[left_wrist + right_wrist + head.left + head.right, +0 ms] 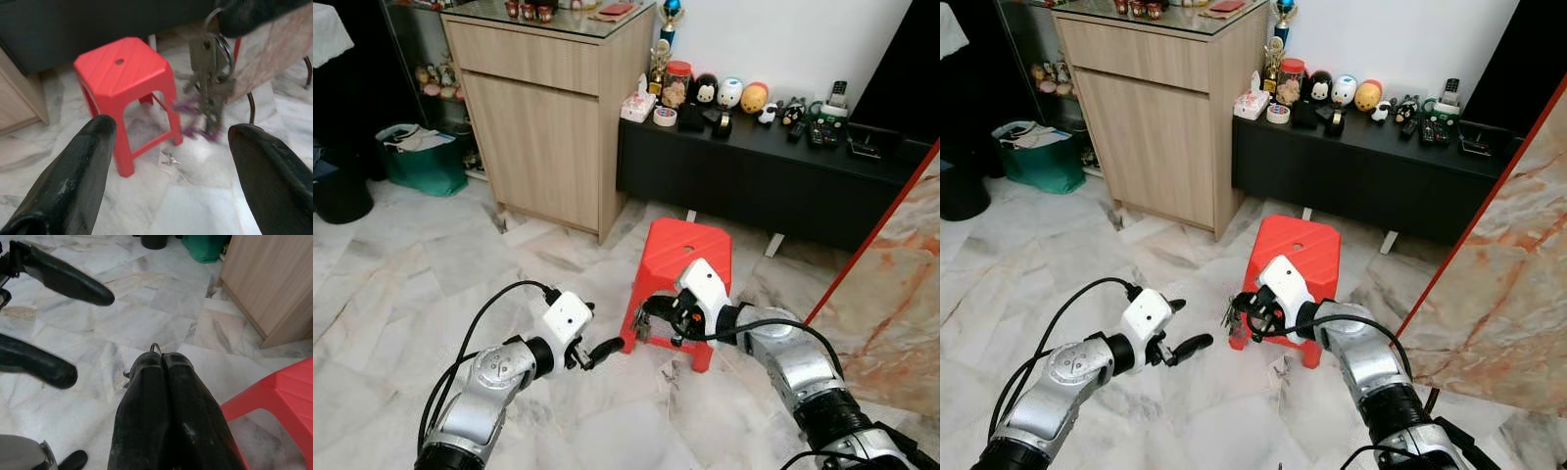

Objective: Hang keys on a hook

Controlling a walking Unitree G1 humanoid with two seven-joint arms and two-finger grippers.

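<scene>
Stool (689, 257) serves as landmark: red, standing on marble floor. Right gripper (1240, 311), at the stool's near-left corner, is clamped on the keys (211, 73), which hang straight down, long axis vertical. Left gripper (599, 351), fingers spread, sits just left of the keys, pointing toward them. No hook is identifiable.

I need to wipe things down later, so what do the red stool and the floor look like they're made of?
Red stool: probably moulded plastic, one uniform colour, slight sheen, with a hole in the seat. Floor: looks like polished marble or marble-look tile, with grey veining, visible joints and a glossy surface.
</scene>
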